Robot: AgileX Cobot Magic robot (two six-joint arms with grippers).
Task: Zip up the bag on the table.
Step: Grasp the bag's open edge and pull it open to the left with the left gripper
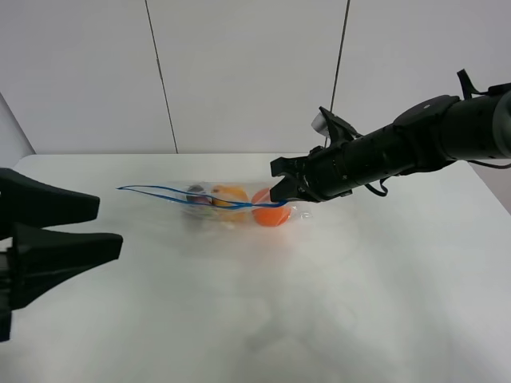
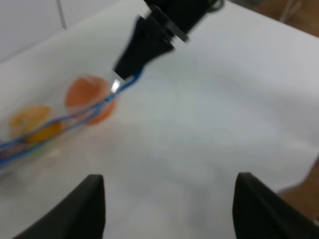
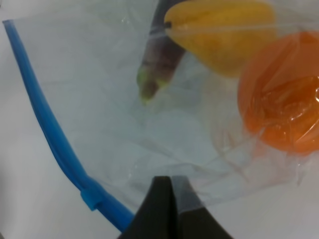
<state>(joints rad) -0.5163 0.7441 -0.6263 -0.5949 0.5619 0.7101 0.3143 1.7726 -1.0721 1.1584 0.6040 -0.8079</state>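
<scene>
Exterior high view puts the clear flexible plastic zip bag [image 1: 231,206] on its side near the middle of the white matte surface [image 1: 335,311], holding a round orange [image 1: 273,215], a yellow pear [image 1: 230,195] and a purple eggplant [image 1: 196,194]; its blue zipper strip [image 1: 160,191] seems to part into two lines toward the left, so I judge the mouth unzipped; the right arm's black fingers [image 3: 167,209] are pinched together on the bag's edge beside the strip, a small blue slider tab [image 3: 92,199] just beside them; the left arm's black fingers [image 2: 92,204] stand wide with nothing between them, well apart from the bag; done well, the right would hold that end firm and a little raised so the strip runs taut, while the left meets the strip squarely and runs along it without dragging the fruit; whether the pinch takes the strip itself or only clear film is hard to tell; the left wrist view is blurred, and the right wrist view cuts off the pear and eggplant.
</scene>
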